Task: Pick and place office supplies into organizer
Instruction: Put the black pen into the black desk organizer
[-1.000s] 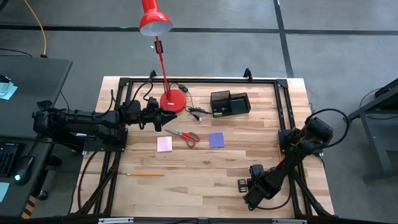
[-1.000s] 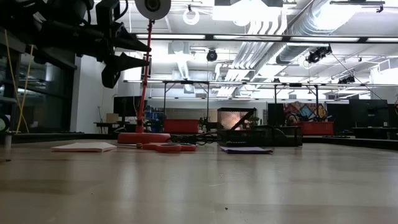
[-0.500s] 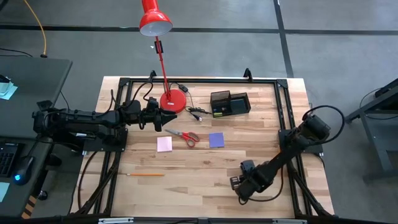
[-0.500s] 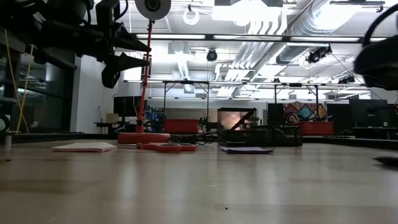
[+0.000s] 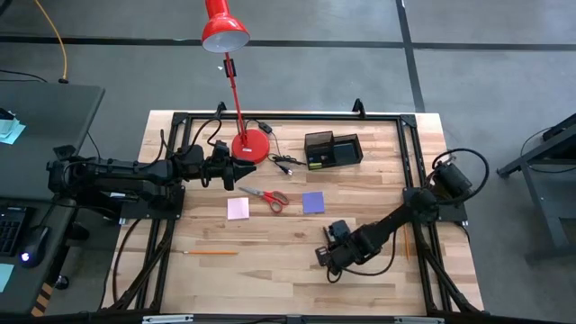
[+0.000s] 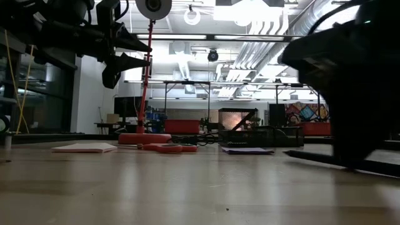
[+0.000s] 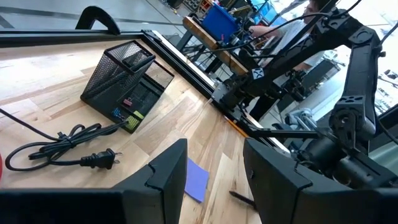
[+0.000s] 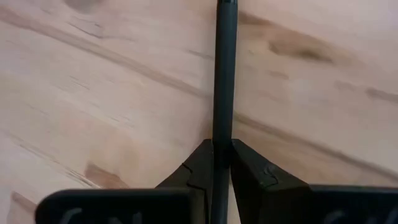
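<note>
My right gripper (image 5: 329, 259) stands near the table's front edge, pointing steeply down, shut on a black pen (image 8: 222, 74). Red-handled scissors (image 5: 267, 196), a pink pad (image 5: 238, 209) and a purple pad (image 5: 313, 202) lie flat mid-table. An orange pencil (image 5: 211, 253) lies at the front left. The black mesh organizer (image 5: 332, 149) stands at the back. My left gripper (image 5: 236, 171) hovers open beside the lamp base, level, with nothing between its fingers (image 7: 168, 177). My right gripper pinches the pen's barrel (image 8: 221, 134) between its two fingertips, coming from above and pointing steeply down. The rest of the barrel reaches forward from the fingers, close over the wood. Whether it rests on the table I cannot tell.
A red desk lamp stands on its round base (image 5: 251, 146) at the back left, its black cable and plug (image 5: 284, 164) trailing toward the organizer. A second orange pencil (image 5: 406, 241) lies by the right frame rail. Bare wood lies between the pads and the front edge.
My right gripper has swept along the near part of the table toward its left edge, rolling its wrist as it went, and now fills the right of the low view. My left arm has kept still.
</note>
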Controlling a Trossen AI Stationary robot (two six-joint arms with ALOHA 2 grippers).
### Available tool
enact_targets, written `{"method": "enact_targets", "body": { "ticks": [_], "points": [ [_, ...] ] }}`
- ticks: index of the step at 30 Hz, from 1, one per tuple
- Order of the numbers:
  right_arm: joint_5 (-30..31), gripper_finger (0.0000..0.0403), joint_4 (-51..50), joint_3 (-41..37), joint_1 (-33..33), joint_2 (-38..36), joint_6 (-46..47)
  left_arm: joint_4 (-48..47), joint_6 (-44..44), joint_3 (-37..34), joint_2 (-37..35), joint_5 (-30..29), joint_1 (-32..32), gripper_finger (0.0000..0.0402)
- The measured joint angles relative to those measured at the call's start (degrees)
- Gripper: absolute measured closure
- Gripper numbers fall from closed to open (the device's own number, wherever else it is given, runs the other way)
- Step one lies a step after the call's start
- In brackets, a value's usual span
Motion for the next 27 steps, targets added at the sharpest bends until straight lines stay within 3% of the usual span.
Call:
{"method": "enact_targets", "body": {
  "ticks": [10,27],
  "points": [
    [4.2,0.0379,3.3,-0.1,-3.0,0.2,-11.5,0.0,-0.1,0.0,0.0,1.6,0.0,0.0257],
    [4.8,0.0380,5.8,0.0,-7.5,0.0,-14.8,-0.1,0.0,0.0,0.0,2.2,0.0,0.0257]
  ]
}}
